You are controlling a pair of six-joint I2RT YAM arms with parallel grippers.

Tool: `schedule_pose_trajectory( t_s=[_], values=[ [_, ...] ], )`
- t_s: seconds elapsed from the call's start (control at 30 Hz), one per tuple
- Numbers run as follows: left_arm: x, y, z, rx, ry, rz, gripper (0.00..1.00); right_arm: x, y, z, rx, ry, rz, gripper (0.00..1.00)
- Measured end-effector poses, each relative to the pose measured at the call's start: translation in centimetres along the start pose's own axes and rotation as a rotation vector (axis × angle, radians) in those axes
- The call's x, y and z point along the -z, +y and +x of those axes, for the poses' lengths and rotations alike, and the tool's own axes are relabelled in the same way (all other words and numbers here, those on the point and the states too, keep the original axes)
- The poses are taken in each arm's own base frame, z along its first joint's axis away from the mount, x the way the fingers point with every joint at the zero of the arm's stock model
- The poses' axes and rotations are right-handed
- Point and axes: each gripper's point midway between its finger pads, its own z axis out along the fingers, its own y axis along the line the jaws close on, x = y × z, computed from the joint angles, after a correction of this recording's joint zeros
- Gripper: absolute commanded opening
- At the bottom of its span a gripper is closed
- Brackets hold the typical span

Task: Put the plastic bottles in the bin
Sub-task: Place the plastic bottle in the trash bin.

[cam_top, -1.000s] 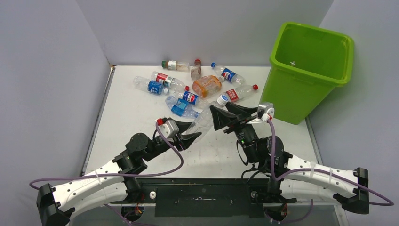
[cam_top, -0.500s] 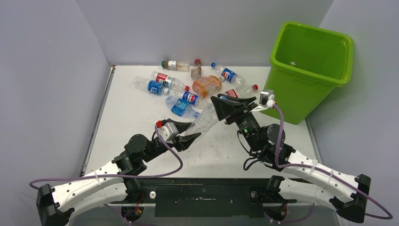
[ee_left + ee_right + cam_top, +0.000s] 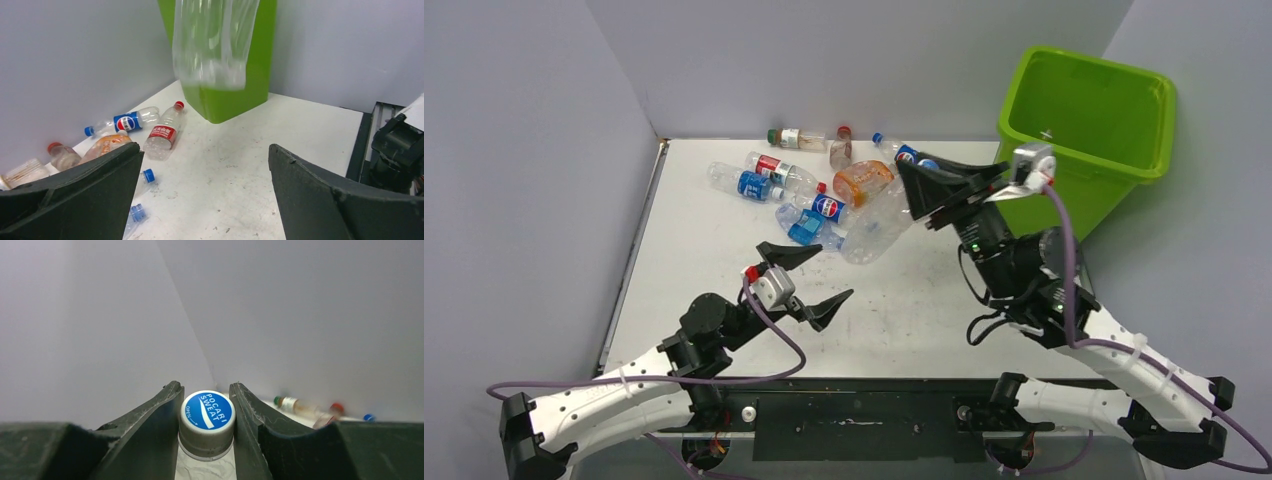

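My right gripper (image 3: 921,196) (image 3: 205,386) is shut on the blue-and-white cap (image 3: 207,415) of a crumpled clear bottle (image 3: 876,228) (image 3: 215,45). The bottle hangs off the table, left of the lime-green bin (image 3: 1064,200) (image 3: 225,102). My left gripper (image 3: 822,273) (image 3: 205,147) stands wide open over bare tabletop with nothing between its fingers. Several more plastic bottles (image 3: 809,180) lie in a pile at the back of the table, among them an orange one (image 3: 864,181), a Pepsi one (image 3: 127,121) and a red-labelled one (image 3: 162,135).
Grey walls close the table on the left, back and right. The bin stands at the table's far right corner, its rim higher than the held bottle. A metal rail (image 3: 634,250) runs along the left edge. My right arm's base (image 3: 400,150) is close on the right.
My left gripper opened and let go of the clear bottle. My right gripper closed on the cap and carried the bottle up and right, towards the bin.
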Motion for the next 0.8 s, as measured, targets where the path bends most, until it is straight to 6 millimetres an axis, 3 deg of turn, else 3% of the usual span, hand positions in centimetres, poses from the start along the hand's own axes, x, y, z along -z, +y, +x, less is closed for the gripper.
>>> schedule_pose_trajectory(
  t_s=[0.17,0.23,0.37,0.5,0.6,0.7,0.8],
  values=[
    [0.5,1.0,-0.8,-0.018,-0.034,-0.052,0.96,1.2,-2.3,-8.6,0.152,-0.234,0.133,0.05],
    [0.6,1.3,-1.1,-0.024,-0.045,-0.066,0.96,1.9,-3.9,-12.5,0.233,-0.352,0.25,0.05],
    [0.4,1.4,-0.9,-0.027,-0.044,-0.074,0.96,2.0,-6.8,-17.7,0.39,-0.529,0.531,0.05],
    [-0.3,1.1,0.5,-0.029,-0.003,-0.063,0.96,0.4,-11.8,-19.6,0.549,-0.599,0.836,0.05],
    [-0.5,0.8,1.6,-0.03,0.03,-0.052,0.96,-1.0,-17.7,-19.7,0.638,-0.57,1.006,0.05],
    [-0.5,0.6,1.5,-0.029,0.029,-0.047,0.96,0.6,-25.1,-21.4,0.66,-0.574,1.193,0.05],
    [-0.2,0.7,0.8,-0.033,0.006,-0.051,0.96,3.4,-29.4,-22.9,0.629,-0.618,1.302,0.05]
  ],
)
